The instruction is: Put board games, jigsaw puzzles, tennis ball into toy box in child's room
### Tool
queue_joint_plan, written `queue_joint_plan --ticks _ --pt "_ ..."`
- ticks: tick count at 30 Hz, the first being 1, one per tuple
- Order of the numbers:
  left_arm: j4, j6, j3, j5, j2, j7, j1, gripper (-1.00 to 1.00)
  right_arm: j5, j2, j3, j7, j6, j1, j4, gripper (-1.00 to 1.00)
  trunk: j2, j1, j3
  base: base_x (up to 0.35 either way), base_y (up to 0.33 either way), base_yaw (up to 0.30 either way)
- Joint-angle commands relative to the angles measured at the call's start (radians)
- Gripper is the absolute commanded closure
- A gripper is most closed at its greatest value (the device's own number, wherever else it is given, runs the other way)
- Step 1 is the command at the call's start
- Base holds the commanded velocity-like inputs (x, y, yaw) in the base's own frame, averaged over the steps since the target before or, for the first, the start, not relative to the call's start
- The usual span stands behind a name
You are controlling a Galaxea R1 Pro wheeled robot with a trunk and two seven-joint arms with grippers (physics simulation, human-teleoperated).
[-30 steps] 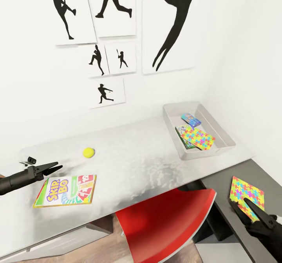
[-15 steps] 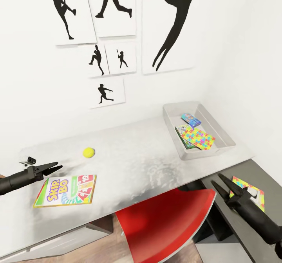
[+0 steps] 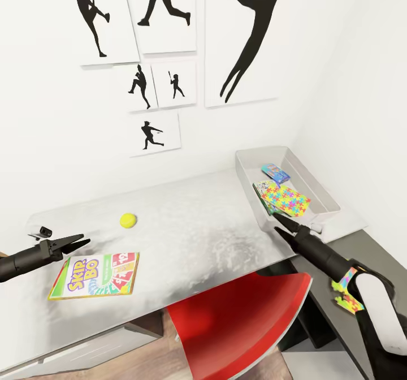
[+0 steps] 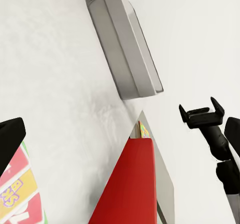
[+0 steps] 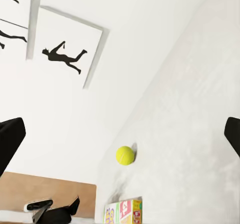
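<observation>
Right claw (image 3: 278,224) has swung up from the lower dark section to the toy box (image 3: 319,190) front rim, fingers spread, empty. Left claw (image 3: 78,240) open above SKIP-BO box (image 3: 96,275). We see the tennis ball (image 3: 128,220) on the desk (image 3: 198,238).

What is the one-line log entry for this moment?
left gripper: open, above SKIP-BO | right gripper: open, empty, by toy box | ball: on table
</observation>
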State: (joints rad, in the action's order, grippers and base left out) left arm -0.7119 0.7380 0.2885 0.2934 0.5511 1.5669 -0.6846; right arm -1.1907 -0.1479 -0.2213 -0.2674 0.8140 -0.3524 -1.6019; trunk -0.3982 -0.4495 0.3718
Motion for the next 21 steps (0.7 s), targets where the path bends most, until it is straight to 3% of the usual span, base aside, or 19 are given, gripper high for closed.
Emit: queue_joint_plan --ticks 1,7,14,15,21 --pt "0.0 0.011 0.0 0.0 0.0 0.004 0.0 -1.0 0.003 0.002 0.017 0.027 0.005 -0.02 0.0 -1.0 -0.002 0.0 0.002 0.0 0.0 0.0" --pt "0.0 0.011 0.0 0.0 0.001 0.004 0.0 -1.0 0.003 0.038 0.128 0.2 0.005 -0.121 0.0 -1.0 -0.002 0.0 0.002 -0.042 0.022 0.0" --pt "0.0 0.011 0.0 -0.001 0.001 0.004 -0.001 -1.0 0.007 0.117 0.231 0.417 0.008 -0.206 0.001 -1.0 -0.002 0.0 0.002 -0.125 0.151 0.0" --pt "0.0 0.011 0.001 -0.002 0.001 0.004 0.0 -1.0 0.007 0.138 0.256 0.482 0.009 -0.224 0.001 -1.0 -0.002 0.0 0.002 -0.148 0.209 0.0" --pt "0.0 0.011 0.001 -0.002 0.001 0.004 -0.001 -1.0 0.008 0.186 0.333 0.653 0.009 -0.275 0.005 -1.0 -0.002 0.0 0.002 -0.132 0.197 0.067"
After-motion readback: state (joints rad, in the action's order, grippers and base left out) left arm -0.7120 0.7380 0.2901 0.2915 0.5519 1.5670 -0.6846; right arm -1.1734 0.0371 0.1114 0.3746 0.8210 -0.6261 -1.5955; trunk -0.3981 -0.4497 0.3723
